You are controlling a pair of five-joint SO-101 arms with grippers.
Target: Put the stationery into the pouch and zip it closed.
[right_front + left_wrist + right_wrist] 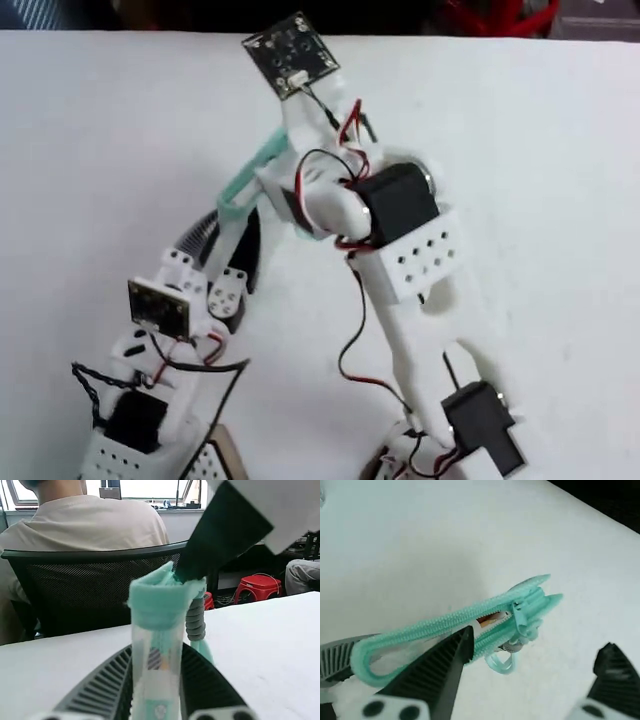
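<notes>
Pouch [160, 600] clamped in left gripper [157, 652], long axis pointing toward right gripper [538, 642]: wide open, empty, one fingertip [462, 642] beside zip, slider [518, 611] just beyond.

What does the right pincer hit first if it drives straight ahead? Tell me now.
Most likely the pouch: its teal edge lies right at one fingertip of the open right pincer, with the table behind it. Depth is hard to judge.

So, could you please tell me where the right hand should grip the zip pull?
Grip the grey pull hanging below the slider, at the pouch end away from the left hand. Come from that free end: the right hand stands open there.
</notes>
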